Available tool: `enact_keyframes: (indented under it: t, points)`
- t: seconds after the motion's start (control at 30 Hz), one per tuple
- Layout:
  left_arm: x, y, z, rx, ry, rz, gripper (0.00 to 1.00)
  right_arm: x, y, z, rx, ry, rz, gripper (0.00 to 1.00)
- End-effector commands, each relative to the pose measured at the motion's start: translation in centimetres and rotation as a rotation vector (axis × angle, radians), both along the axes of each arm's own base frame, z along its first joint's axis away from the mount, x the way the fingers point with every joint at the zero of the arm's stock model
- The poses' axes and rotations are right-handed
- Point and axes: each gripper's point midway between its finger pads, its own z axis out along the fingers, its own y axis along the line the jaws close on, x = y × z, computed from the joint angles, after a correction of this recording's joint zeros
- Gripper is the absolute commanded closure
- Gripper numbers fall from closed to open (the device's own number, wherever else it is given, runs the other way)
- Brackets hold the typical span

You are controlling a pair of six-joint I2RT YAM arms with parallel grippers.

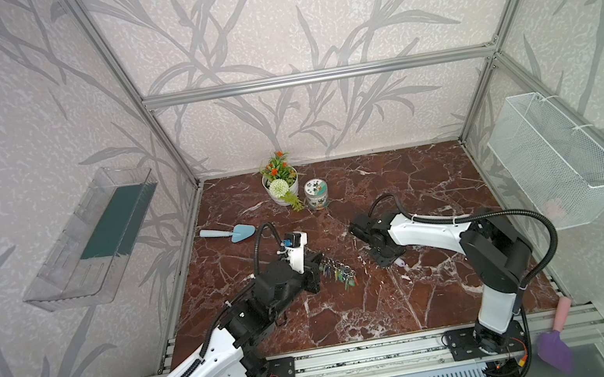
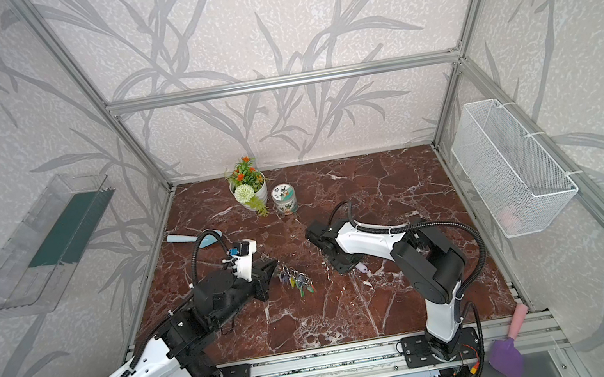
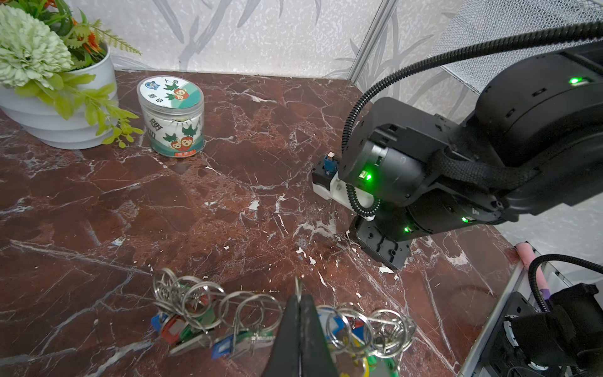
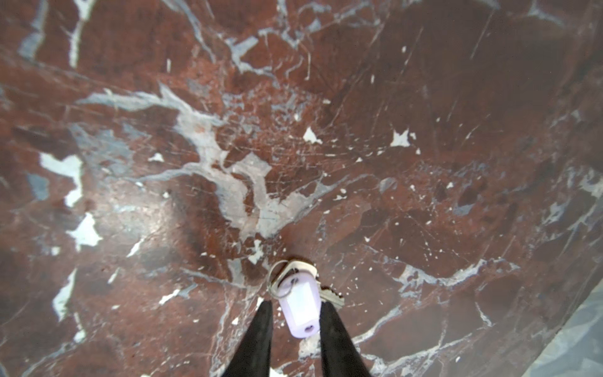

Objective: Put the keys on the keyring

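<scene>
The keyring (image 3: 248, 313) is a bunch of metal rings with coloured tags, also seen in both top views (image 1: 336, 272) (image 2: 295, 278). My left gripper (image 3: 299, 295) is shut on it, and a thin metal edge sticks out past the fingertips. The keys (image 4: 298, 305), a lilac tag on a small split ring with a metal key, lie on the marble right of the keyring (image 1: 400, 263) (image 2: 362, 268). My right gripper (image 4: 296, 304) is open low over them, one finger on each side of the tag. A gap shows beside one finger.
A white flower pot (image 1: 281, 186) and a printed jar (image 1: 316, 194) stand at the back. A blue trowel (image 1: 227, 233) lies at the left. A purple trowel (image 1: 556, 352) rests on the front rail. A wire basket (image 1: 558, 157) and a clear tray (image 1: 91, 239) hang on the side walls.
</scene>
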Motion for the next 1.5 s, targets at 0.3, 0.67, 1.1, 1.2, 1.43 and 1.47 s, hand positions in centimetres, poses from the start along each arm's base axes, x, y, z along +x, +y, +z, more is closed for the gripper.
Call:
enact_keyframes:
  t: [0.3, 0.67, 1.1, 1.2, 1.43, 1.47]
  points:
    - [0.6, 0.0, 2.0, -0.053, -0.048, 0.025, 1.00, 0.5, 0.4, -1.0, -0.034, 0.036, 0.041, 0.72]
    - [0.6, 0.0, 2.0, -0.052, -0.050, 0.025, 1.00, 0.9, -0.4, -1.5, -0.101, 0.028, 0.044, 0.78]
    - [0.7, -0.2, 1.9, -0.050, -0.047, 0.021, 1.00, 1.8, -1.1, -0.4, -0.139, -0.045, 0.028, 0.85]
    - [0.7, -0.2, 1.9, -0.051, -0.046, 0.021, 1.00, 1.8, -1.1, -0.4, -0.142, -0.045, 0.028, 0.85]
    - [0.7, -0.2, 1.9, -0.047, -0.046, 0.021, 1.00, 1.7, -0.7, -0.7, -0.111, -0.034, 0.025, 0.86]
    - [0.7, -0.2, 1.8, -0.047, -0.045, 0.021, 1.00, 1.7, -0.6, -0.8, -0.102, -0.028, 0.022, 0.86]
